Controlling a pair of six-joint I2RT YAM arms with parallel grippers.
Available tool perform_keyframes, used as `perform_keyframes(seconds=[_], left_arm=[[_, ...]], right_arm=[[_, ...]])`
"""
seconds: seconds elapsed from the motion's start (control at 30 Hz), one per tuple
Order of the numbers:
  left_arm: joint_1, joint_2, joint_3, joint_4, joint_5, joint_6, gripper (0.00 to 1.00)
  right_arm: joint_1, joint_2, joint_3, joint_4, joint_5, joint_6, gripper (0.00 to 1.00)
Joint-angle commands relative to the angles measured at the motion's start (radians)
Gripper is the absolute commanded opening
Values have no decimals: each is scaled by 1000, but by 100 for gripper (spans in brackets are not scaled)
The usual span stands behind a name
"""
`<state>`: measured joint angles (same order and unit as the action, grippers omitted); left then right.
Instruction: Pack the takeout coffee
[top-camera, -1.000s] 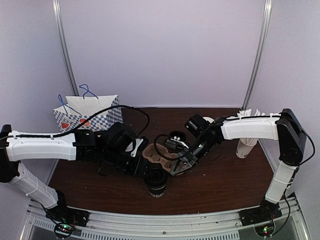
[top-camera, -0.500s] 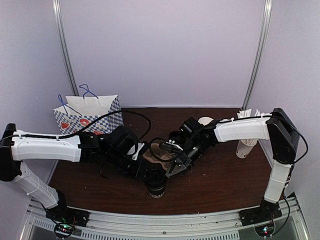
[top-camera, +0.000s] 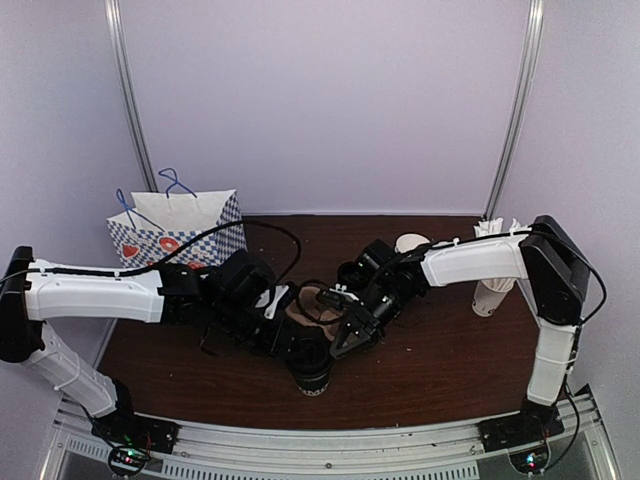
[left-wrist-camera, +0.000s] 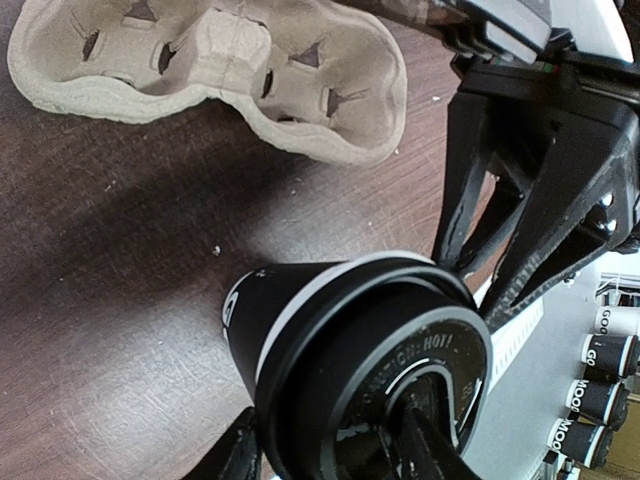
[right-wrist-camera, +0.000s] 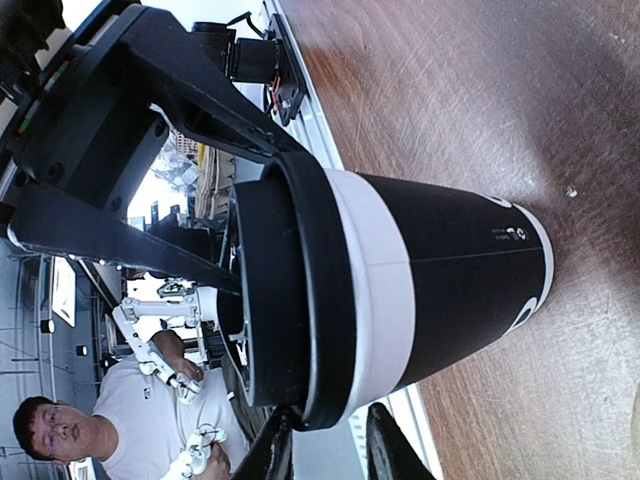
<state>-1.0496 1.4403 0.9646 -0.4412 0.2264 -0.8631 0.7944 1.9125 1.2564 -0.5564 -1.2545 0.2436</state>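
Standing upright low in the middle of the overhead view, the lidded takeout coffee (top-camera: 313, 370) rests on the brown table (top-camera: 440, 370), with both grippers crowded at its top.

The left gripper (left-wrist-camera: 335, 455) reaches in from the left of that view; in its own wrist view its two fingers (left-wrist-camera: 240, 455) show at the bottom edge, spread about the black lid (right-wrist-camera: 290, 300); whether they pinch it I cannot tell; the right gripper (right-wrist-camera: 328, 448) reaches in from the right, its tips a little apart by the cup's rim, its grasp equally unclear; a pulp cup carrier (left-wrist-camera: 215, 60) lies just above the cup in the overhead view; a checked paper bag (top-camera: 178, 232) stands at the table's upper left; a white cup of straws (top-camera: 490, 290) stands near the right edge.
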Motion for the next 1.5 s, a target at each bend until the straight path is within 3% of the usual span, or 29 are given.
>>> perform_keyframes(seconds=[0.0, 0.33, 0.7, 0.83, 1.17, 1.47], left_arm=[[8, 32, -25, 44, 10, 8, 46], [19, -39, -62, 156, 21, 47, 39], [31, -66, -30, 105, -44, 93, 55], [35, -49, -18, 96, -46, 104, 56], [54, -19, -27, 128, -17, 114, 44], [66, 7, -39, 152, 15, 117, 39]], right_arm=[[8, 36, 19, 43, 1, 20, 25], [-7, 25, 54, -8, -17, -27, 32], [-23, 6, 60, -20, -5, -43, 33], [-30, 14, 76, -31, 5, -52, 33], [-47, 45, 82, -6, 4, -36, 32], [-47, 82, 94, 15, -9, -32, 30]])
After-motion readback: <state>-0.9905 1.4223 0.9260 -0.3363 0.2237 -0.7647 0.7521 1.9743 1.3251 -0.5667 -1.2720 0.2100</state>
